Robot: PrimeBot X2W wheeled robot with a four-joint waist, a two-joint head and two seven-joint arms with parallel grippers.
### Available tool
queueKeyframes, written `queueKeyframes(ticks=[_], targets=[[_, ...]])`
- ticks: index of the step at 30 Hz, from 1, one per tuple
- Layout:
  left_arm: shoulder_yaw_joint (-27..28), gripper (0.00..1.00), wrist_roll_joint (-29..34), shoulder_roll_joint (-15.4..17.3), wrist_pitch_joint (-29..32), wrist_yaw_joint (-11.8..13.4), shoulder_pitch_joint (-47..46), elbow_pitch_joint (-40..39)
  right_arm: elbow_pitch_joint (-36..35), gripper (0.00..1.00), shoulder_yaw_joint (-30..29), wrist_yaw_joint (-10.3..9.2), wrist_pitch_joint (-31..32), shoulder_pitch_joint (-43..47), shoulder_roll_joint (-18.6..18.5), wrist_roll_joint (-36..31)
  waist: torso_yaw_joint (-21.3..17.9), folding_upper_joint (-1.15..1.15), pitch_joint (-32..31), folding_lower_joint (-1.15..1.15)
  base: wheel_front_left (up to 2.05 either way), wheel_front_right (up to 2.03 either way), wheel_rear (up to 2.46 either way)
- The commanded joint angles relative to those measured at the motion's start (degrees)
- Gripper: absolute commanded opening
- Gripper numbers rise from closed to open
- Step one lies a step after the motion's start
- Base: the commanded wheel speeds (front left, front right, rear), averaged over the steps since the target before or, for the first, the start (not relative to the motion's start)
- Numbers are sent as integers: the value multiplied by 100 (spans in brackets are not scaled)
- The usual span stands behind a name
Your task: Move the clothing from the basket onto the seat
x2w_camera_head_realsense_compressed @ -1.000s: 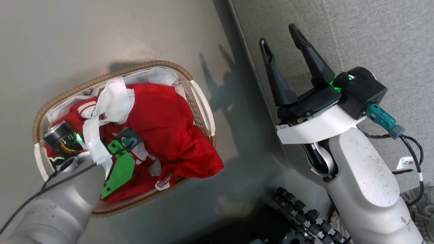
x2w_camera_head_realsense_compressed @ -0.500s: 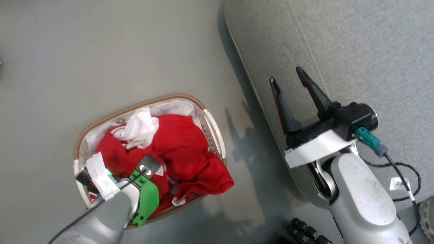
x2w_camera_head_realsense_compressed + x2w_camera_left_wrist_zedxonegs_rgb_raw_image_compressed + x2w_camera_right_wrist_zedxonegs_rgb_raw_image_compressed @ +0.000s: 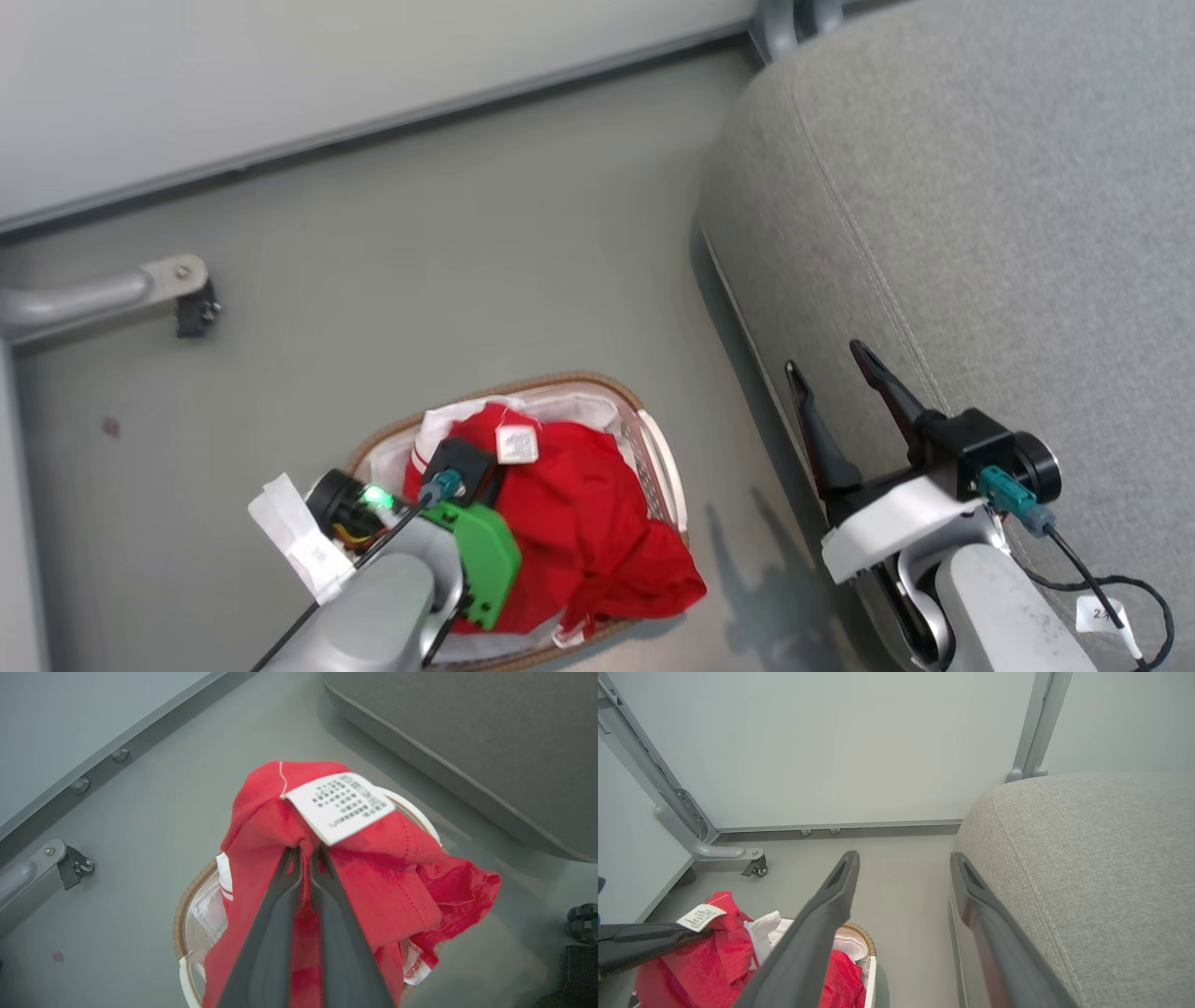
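Grey floor [image 3: 467, 280] is carrying everything: the basket [image 3: 653, 446] is sitting left of the right pincer [image 3: 825, 356], the seat [image 3: 980, 233] is standing just right of it, and a caster foot [image 3: 191, 313] is resting way off left.

Floor [image 3: 420, 280]: grey and smooth, with soft shadows on it.
Wall [image 3: 280, 56]: pale and flat, at the far end of the floor.
Strip [image 3: 467, 103]: a grey bar along the bottom of the wall.
Metal leg [image 3: 93, 294]: grey, low over the floor.
Little wheel [image 3: 196, 315]: black, under the leg's end.
Spot [image 3: 110, 427]: small and pink, on the floor.
Posts [image 3: 1036, 723]: two, grey, upright by the wall.
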Motion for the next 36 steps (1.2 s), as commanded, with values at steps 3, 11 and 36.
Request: queueKeyframes(ticks=[3,11,36], targets=[[436,0,-35,128,-28,204,383,-832,35,100,5,-4,-13,292,-73,-24,651,0,-1021,0,0,0,0],[1669,0,150,164,-31,400,1184,-2585,70,100,67,-4,-12,675,-158,45,838,0,-1466,0,0,0,0],[2564,0,125,-118,-32,-30,1279,-4558,413,100,2021,-4,-12,25,-618,262,1152,0,-1482,0,0,0,0]])
